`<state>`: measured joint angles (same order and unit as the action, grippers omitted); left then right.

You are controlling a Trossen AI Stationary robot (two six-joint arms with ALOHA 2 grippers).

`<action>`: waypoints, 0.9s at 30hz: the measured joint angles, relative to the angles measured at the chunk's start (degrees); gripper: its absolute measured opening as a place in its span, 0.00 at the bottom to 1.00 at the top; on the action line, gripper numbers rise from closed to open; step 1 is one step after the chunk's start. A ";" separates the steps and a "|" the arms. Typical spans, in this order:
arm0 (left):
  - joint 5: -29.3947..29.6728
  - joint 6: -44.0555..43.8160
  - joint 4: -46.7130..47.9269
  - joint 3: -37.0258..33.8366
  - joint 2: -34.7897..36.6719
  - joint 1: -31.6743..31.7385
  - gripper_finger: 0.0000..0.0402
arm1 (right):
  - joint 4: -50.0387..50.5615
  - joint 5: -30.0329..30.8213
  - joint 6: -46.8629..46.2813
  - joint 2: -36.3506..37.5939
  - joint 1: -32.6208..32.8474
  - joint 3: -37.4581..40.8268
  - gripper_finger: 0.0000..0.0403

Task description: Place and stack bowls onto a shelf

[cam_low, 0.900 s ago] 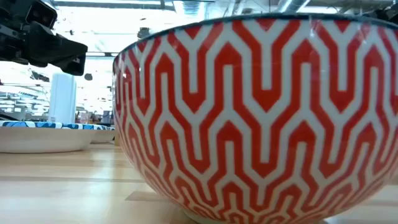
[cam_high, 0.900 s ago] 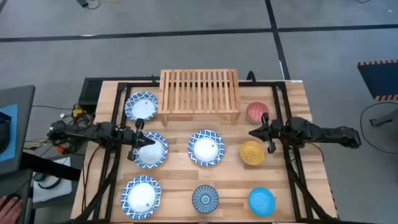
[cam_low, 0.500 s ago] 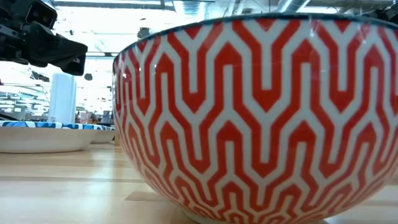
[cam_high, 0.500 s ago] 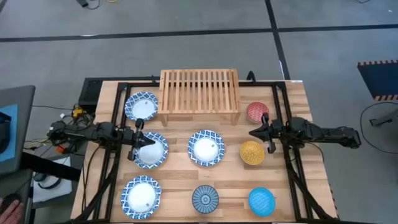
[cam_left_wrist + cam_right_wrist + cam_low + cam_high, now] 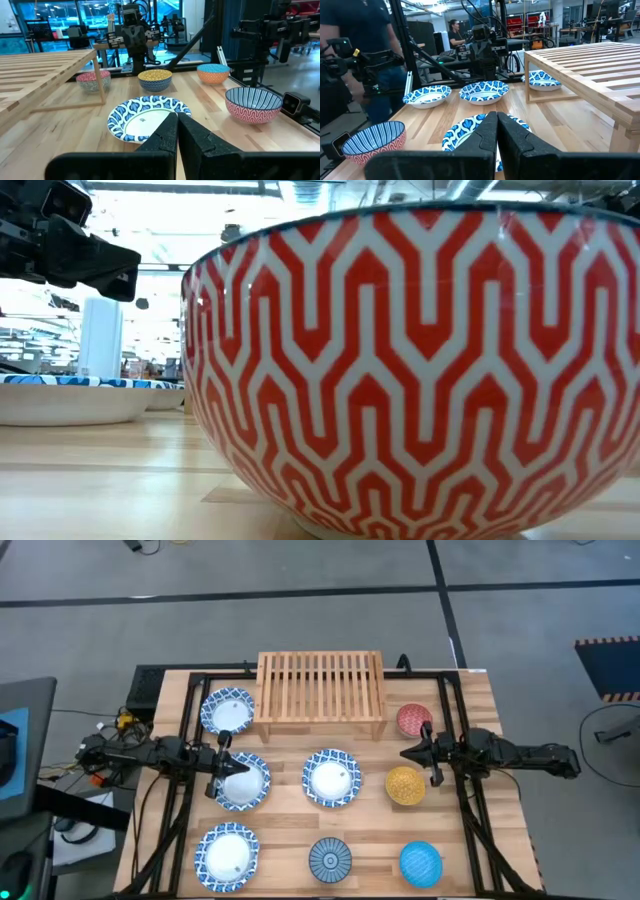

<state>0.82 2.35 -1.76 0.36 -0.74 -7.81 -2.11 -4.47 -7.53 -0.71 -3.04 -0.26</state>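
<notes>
Bowls (image 5: 332,778) lie between both level arms' empty, closed end effectors (image 5: 214,768) (image 5: 408,753).

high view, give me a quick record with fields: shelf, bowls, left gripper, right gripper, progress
shelf: slatted wooden shelf at the table's far edge, nothing on it
bowls: eight on the table, none stacked; four wide patterned bowls, e.g. centre bowl; red bowl, yellow bowl, blue bowl, striped bowl
left gripper: shut, over a patterned bowl
right gripper: shut, between red and yellow bowls
progress: no bowl placed yet
</notes>
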 joint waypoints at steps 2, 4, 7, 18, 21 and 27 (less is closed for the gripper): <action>0.00 0.00 -0.01 0.00 -0.01 0.00 0.00 | 0.00 0.00 0.00 0.01 0.00 -0.01 0.09; 0.00 0.00 -0.01 0.01 -0.01 0.00 0.00 | 0.00 0.00 0.00 0.00 0.01 -0.02 0.09; 0.00 0.00 0.00 0.00 -0.01 -0.01 0.00 | -0.02 0.00 0.00 0.02 -0.01 0.00 0.09; 0.00 0.00 -0.02 0.01 0.00 0.01 0.00 | -0.01 0.00 0.00 0.01 -0.01 0.00 0.09; 0.00 -0.01 -0.02 0.00 0.00 0.00 0.00 | 0.00 0.00 0.00 0.00 0.01 0.00 0.09; 1.76 8.99 -0.96 0.00 -0.02 0.01 0.00 | -0.02 0.00 0.00 0.02 0.00 0.00 0.09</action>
<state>2.58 11.34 -2.72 0.36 -0.75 -7.79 -2.13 -4.47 -7.53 -0.69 -3.04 -0.26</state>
